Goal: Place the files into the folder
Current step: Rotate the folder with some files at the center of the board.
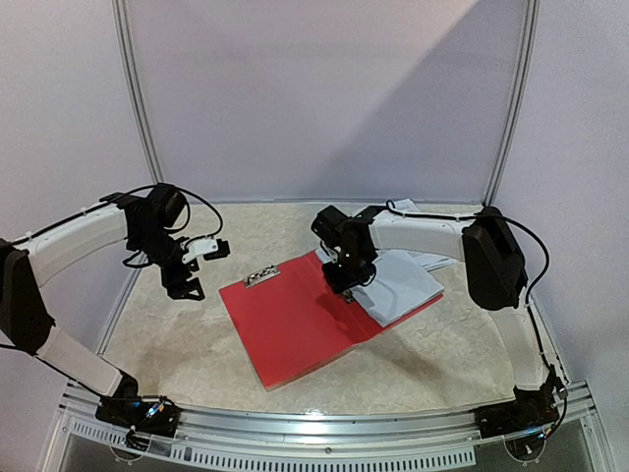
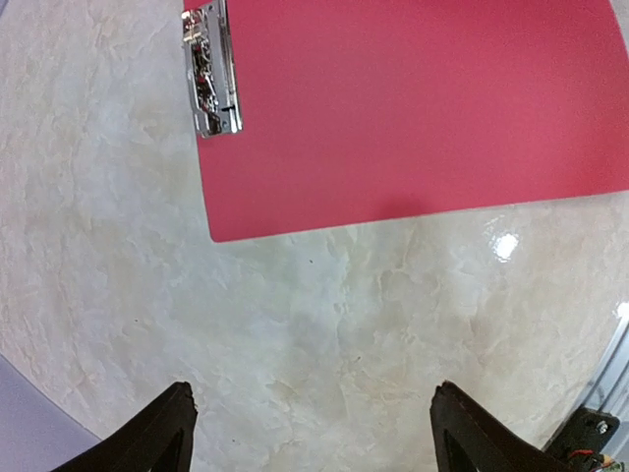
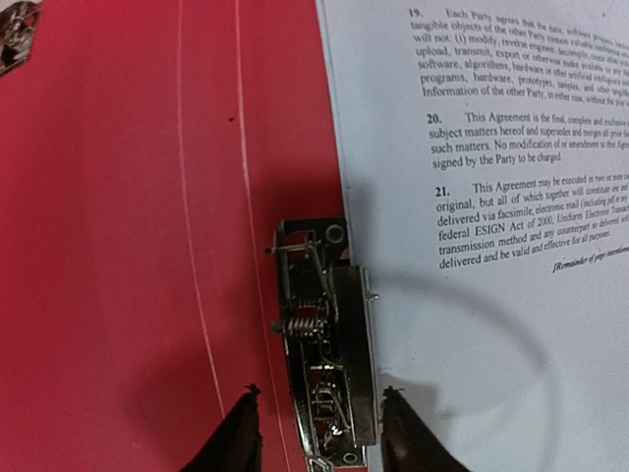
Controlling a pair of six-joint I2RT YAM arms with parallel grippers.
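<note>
At the left, the left gripper hangs over the table with its jaws spread wide, holding nothing. The table surface is glossy, cream and marble-patterned.

The folder lies just to the right of this gripper and apart from it. It is open flat and set at a slant on the table. We see it as a thin, smooth, rectangular sheet of red plastic with rounded corners. A silver clip of sprung metal sits at the far edge of its left panel, which otherwise shows plain red. In the right wrist view, two fine pale crease lines run along the spine.

On the right panel lie the files. They are thin white sheets printed with numbered paragraphs of small black text. Edges of the lower sheets show at the near side of the stack. A second clip, its coil spring visible, sits along the left edge of the top sheet.

The right gripper stands directly over this second clip, jaws partly apart, with one finger on each side. A strip of red shows between one finger and the clip. We cannot tell whether the other finger touches it.
</note>
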